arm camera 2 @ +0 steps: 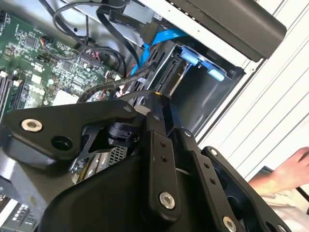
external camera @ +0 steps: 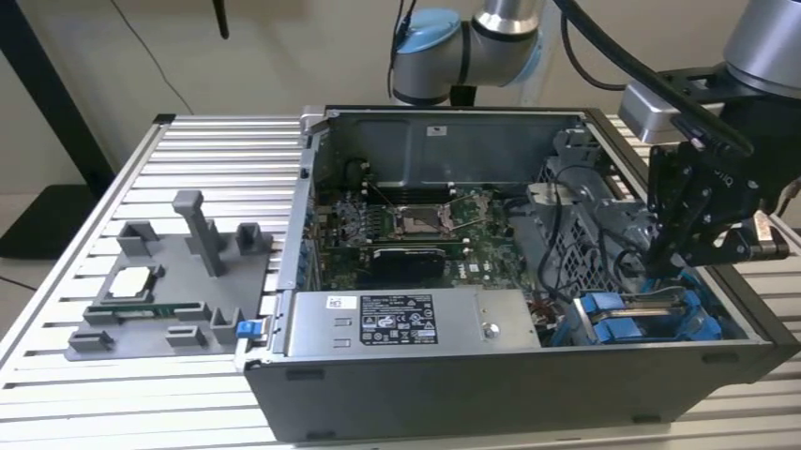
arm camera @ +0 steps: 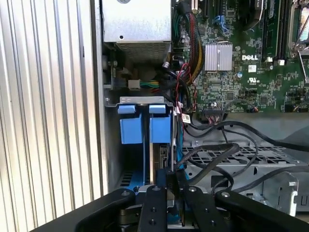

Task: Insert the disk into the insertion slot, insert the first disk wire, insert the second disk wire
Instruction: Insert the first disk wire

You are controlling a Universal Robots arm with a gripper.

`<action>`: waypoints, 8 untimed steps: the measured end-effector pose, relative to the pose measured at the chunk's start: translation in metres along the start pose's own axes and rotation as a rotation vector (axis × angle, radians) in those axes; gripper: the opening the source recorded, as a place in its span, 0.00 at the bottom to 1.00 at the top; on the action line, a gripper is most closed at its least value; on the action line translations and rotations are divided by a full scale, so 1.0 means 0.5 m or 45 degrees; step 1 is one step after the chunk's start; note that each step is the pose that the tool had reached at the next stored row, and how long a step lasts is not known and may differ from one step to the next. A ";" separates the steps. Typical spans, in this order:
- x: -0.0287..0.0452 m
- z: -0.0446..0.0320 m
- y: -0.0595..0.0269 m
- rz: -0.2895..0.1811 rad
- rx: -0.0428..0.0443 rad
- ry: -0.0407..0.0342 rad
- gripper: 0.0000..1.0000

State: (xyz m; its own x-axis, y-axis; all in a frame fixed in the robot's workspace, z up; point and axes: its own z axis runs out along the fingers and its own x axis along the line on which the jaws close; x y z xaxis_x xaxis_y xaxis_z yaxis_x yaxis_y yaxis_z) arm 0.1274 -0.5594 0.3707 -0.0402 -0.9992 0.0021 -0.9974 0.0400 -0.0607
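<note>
One drive bay, the insertion slot, stands in a corner of the open computer case, just beside the silver power-supply box. The disk is down inside the slot. Its blue carrier shows at the mouth, with an edge of the silver body between the blue parts. In the exterior view the slot is at the case's right end.

The gripper hangs right over the slot's mouth, on the side of the disk next to the cables. Its jaws are drawn narrow, nearly together. In the second wrist view a thin black cable runs up to the tips – I cannot tell if it is pinched between them.

A bundle of black cables loops over the perforated metal next to the slot, close to the fingers. The green motherboard lies on the case floor. On the slatted table, well apart at the exterior view's left, a grey fixture stands. A person's hand rests outside the case wall.
</note>
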 end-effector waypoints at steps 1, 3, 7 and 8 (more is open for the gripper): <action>0.000 0.000 0.000 0.000 0.000 0.0000 0.00; 0.000 0.000 0.000 0.000 0.000 0.0000 0.00; 0.000 0.004 -0.001 0.000 -0.020 0.0007 0.00; 0.000 0.005 -0.002 0.000 -0.026 0.0010 0.00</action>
State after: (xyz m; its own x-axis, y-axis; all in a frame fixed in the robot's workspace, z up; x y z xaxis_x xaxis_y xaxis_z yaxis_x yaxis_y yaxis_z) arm 0.1286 -0.5595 0.3681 -0.0401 -0.9992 0.0028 -0.9984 0.0400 -0.0407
